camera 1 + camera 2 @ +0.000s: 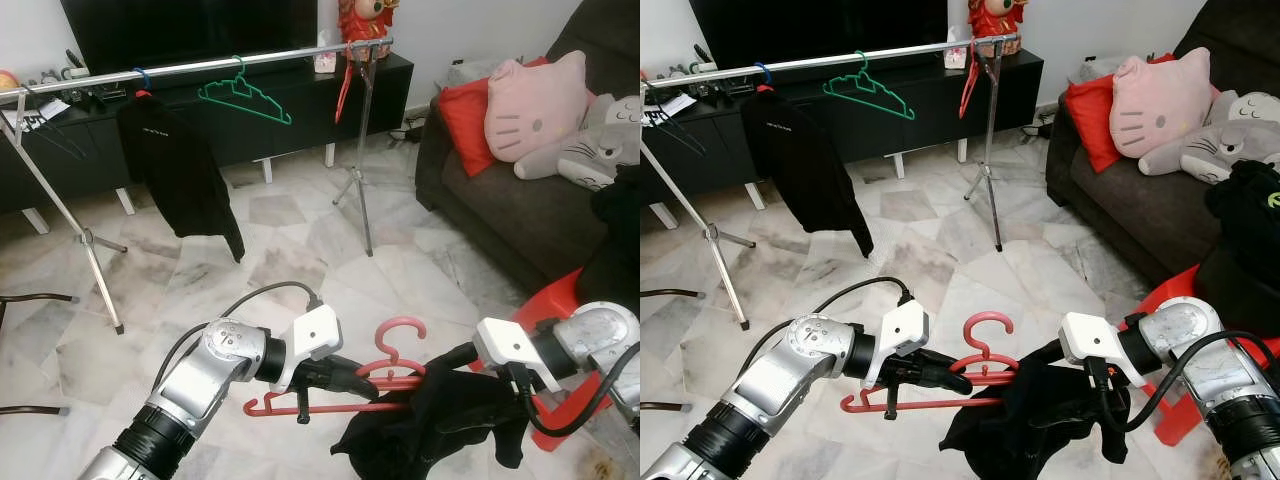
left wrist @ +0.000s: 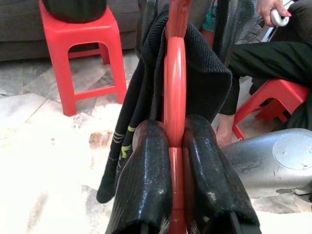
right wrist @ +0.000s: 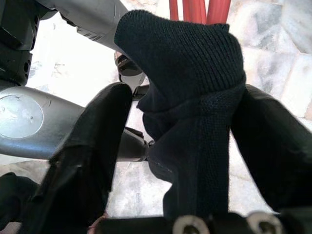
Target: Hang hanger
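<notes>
Left tool (image 1: 375,383) clamps the red plastic hanger (image 1: 345,385), held low, well short of the silver metal rail (image 1: 200,65). Right tool (image 1: 450,400) is open around the black knit garment (image 1: 430,425) half-draped on it. Risk: garment slipping off, since only 1 shoulder seems seated.

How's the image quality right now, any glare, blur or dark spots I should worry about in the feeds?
Left eye view: sharp and evenly lit, the red hanger in the left end effector reads clearly. Left wrist view: the pale floor is washed out by glare. Right wrist view: the black garment at the right end effector is close yet its knit stays crisp; the floor is overexposed beside the arm.
</notes>
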Available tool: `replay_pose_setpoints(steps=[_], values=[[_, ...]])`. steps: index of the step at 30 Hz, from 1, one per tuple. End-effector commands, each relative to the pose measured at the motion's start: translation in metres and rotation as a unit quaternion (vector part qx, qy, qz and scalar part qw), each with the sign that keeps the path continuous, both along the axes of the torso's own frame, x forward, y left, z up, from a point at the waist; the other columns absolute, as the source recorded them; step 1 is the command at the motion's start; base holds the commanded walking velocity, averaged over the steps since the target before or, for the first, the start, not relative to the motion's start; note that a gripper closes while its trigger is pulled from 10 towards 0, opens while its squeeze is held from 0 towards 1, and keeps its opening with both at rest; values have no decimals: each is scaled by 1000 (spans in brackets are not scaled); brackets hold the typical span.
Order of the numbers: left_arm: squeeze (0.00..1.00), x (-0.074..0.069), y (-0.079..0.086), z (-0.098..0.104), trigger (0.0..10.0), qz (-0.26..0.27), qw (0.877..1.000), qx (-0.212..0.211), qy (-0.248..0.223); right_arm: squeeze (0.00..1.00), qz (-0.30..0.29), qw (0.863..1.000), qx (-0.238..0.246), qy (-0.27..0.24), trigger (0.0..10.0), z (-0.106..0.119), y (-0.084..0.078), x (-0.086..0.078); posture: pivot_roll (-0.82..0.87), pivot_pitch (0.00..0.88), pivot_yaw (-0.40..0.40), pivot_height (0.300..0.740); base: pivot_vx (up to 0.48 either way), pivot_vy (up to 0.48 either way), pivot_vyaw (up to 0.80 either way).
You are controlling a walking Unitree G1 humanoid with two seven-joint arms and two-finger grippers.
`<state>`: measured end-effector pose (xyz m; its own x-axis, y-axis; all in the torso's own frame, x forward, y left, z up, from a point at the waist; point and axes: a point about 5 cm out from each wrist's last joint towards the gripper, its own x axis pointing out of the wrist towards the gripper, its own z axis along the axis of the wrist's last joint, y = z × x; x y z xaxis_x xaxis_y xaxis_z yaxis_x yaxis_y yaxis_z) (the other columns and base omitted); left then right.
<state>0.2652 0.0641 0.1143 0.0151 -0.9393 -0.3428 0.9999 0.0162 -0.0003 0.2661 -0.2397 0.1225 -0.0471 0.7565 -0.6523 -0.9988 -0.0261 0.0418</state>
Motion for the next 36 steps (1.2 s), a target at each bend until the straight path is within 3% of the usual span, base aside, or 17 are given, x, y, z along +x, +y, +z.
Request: replay_pose_setpoints(steps=[1,36], values=[[0,2,-7,15,10000,-15,999,-14,-33,0,10,1000,-5,-3,0,2,2,2,-146,11,-37,740,0,0,0],[0,1,-11,18,10000,-22,999,-19,-35,0,8,1000,-2,1,0,-3,6,4,-145,24,-40,740,0,0,0]])
